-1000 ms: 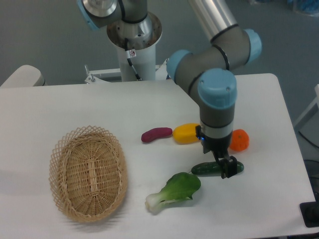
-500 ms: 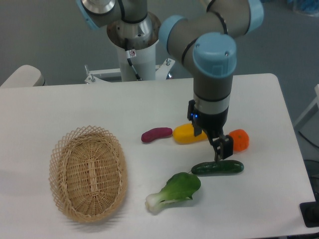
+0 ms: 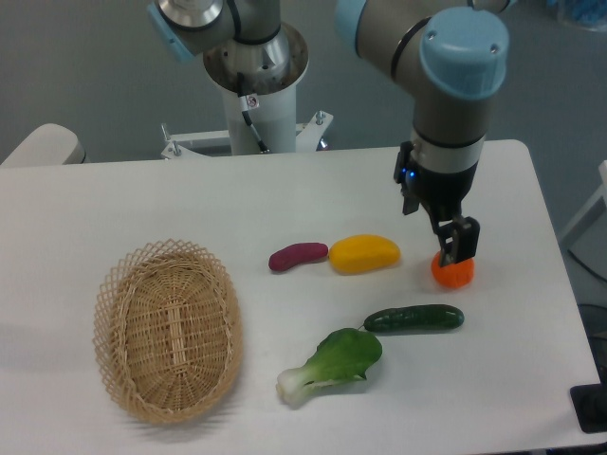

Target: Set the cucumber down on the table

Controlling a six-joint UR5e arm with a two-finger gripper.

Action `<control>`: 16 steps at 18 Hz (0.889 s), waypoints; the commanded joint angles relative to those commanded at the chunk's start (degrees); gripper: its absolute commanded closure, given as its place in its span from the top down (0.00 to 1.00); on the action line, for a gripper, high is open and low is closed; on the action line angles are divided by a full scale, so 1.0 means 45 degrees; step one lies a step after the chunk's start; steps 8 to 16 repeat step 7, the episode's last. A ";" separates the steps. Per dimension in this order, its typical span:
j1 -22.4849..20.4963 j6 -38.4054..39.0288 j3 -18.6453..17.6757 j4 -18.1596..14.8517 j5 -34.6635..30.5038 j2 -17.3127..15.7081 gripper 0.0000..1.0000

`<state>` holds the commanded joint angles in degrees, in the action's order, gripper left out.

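One cucumber lying loose, low risk remaining

The cucumber (image 3: 414,318) lay flat on the tabletop (image 3: 142,204), lower right of centre. The gripper (image 3: 455,242) hung above an orange fruit (image 3: 452,271), jaws empty, width unclear. Descending could knock that fruit rolling.

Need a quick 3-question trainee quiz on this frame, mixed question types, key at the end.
1. True or false: the slim dark green cucumber lies inside the woven wicker oval basket.
2. Which item lies directly left of the yellow mango?
A. leafy green bok choy
B. purple sweet potato
C. orange fruit
3. Fill in: the tool hangs high above the ____ fruit.

Key:
1. False. It lies flat on the white table, between the bok choy and the orange fruit, with nothing gripping it.
2. B
3. orange
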<state>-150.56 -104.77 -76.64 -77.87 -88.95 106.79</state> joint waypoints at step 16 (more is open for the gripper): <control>0.0175 0.0116 -0.0098 0.0097 0.0117 0.0019 1.00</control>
